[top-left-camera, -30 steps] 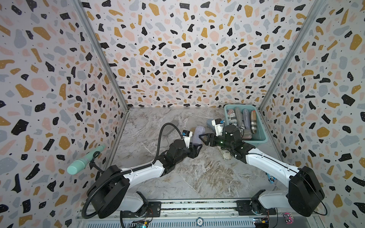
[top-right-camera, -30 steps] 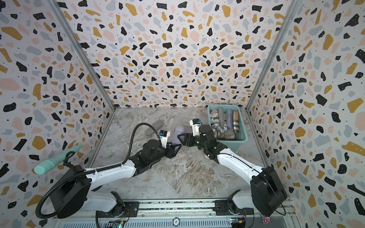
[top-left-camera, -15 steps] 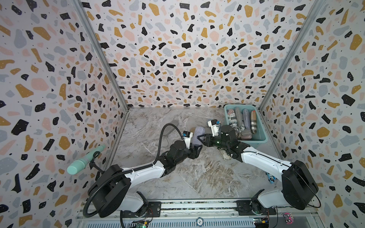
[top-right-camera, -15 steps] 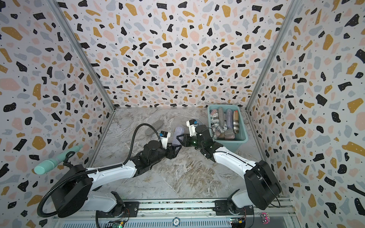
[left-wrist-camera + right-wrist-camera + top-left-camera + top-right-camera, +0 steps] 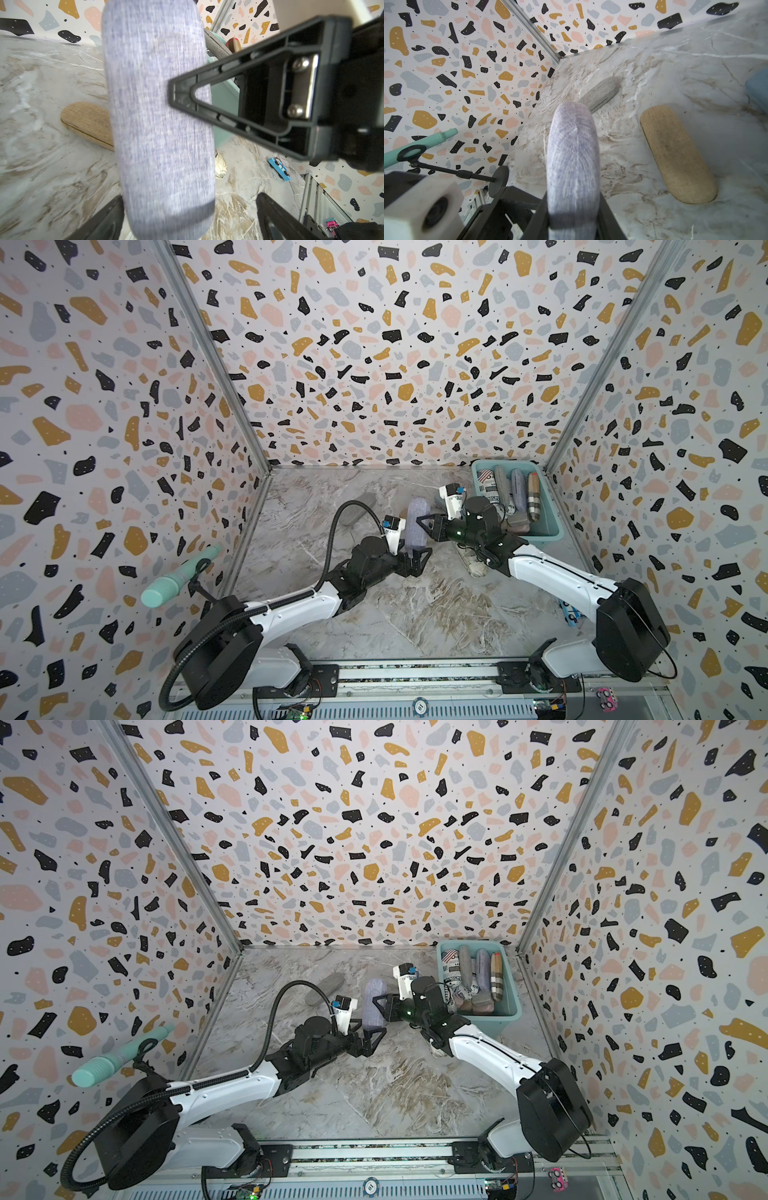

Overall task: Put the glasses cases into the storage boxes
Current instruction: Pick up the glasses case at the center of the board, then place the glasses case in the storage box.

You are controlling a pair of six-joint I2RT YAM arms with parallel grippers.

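A lilac glasses case (image 5: 417, 517) (image 5: 373, 999) stands upright above the mid table between both arms. My right gripper (image 5: 422, 526) (image 5: 572, 214) is shut on it, its fingers pressing both flat sides of the lilac case (image 5: 572, 158). My left gripper (image 5: 416, 559) (image 5: 189, 216) is open below the case's lower end (image 5: 158, 124), with its jaws spread well apart. The teal storage box (image 5: 552, 516) (image 5: 513, 996) sits at the back right and holds several cases. A grey case (image 5: 359, 510) (image 5: 600, 93) and a tan case (image 5: 675, 153) (image 5: 87, 122) lie on the table.
A pale printed case (image 5: 473, 566) lies under my right arm. A blue case (image 5: 758, 89) shows at the edge of the right wrist view. A blue toy car (image 5: 571, 614) lies by the right wall. A mint-green cylinder (image 5: 178, 578) on a black stand sits at the left wall.
My left gripper has opened and let go of the lilac case. My right gripper has closed on it. Both arms have barely shifted.
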